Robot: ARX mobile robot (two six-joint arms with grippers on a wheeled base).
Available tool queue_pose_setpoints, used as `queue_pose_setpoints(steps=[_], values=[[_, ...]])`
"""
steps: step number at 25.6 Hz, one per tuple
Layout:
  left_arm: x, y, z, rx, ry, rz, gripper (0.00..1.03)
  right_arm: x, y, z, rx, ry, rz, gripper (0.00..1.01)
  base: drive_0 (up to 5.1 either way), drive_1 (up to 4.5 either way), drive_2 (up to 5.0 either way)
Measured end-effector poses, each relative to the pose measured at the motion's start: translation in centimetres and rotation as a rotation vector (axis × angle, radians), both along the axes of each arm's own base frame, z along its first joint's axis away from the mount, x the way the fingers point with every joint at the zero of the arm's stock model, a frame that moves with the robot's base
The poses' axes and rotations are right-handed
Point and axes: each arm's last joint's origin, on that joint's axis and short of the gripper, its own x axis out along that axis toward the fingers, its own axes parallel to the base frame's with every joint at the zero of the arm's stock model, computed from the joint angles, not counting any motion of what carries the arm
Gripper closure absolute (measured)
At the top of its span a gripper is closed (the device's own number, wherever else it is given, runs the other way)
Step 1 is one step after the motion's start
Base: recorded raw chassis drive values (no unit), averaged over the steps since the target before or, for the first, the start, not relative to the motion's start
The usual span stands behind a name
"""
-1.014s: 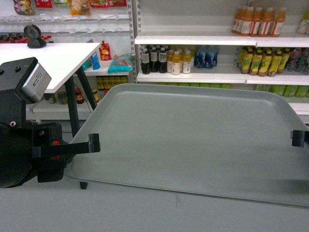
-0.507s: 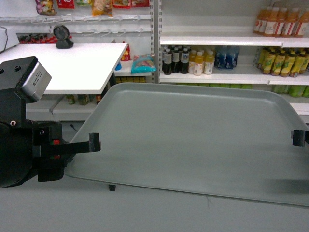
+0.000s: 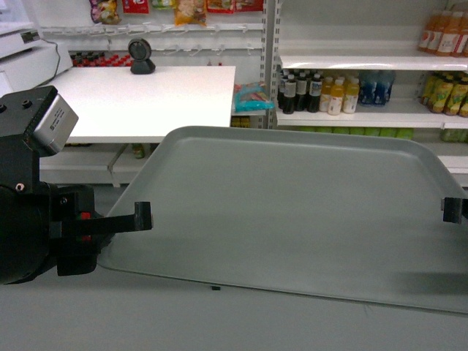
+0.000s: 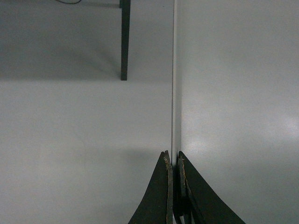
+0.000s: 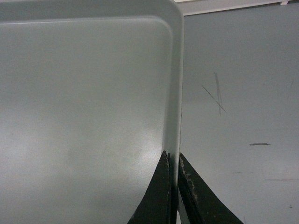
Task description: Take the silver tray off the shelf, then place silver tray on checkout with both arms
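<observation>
The silver tray hangs level in the air in front of me, held at both short ends. My left gripper is shut on its left rim, and my right gripper pinches the right rim at the frame's edge. In the left wrist view the jaws clamp the thin rim, with the silver tray to the right. In the right wrist view my right gripper grips the rim near a rounded corner of the silver tray. The white checkout stands beyond the tray at upper left. The white shelf with bottles is behind at right.
A black round device sits on the checkout's far edge, with a white cash register further left. A teal packet lies on a low shelf. A dark table leg stands on the grey floor under the tray.
The background has slid to the right in the head view: the checkout has come further into view and the bottle shelves have moved right. The tray and both grippers keep their places in the frame.
</observation>
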Motion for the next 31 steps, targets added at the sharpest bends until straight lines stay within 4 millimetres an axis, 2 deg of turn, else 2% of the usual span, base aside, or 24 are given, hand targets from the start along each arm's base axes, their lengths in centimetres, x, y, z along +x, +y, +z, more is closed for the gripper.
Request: queue_pose_setpoints(steps=[31], values=[[0.02,0.01,0.01,-0.001,-0.002,0.0,1.0,0.02,-0.02,0.02,0.001,-0.003,0.0,0.98,-5.0,2.44,2.4]])
